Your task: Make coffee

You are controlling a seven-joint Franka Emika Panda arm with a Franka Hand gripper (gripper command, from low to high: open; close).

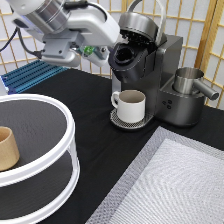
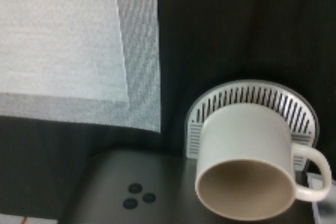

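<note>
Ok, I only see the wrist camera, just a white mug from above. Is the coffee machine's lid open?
Observer: Yes, the coffee machine has its lid tipped up, above the mug.
Operator: Is the claw holding anything?
Observer: The claw grips the coffee pod, just to the exterior view's left of the open machine.
Operator: Any other cups?
Observer: A tan wooden cup sits on a round white shelf at the exterior view's left.

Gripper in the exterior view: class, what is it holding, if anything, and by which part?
The gripper holds the coffee pod beside the open chamber of the coffee machine. Only its green top shows; the gripped part cannot be told.
</note>
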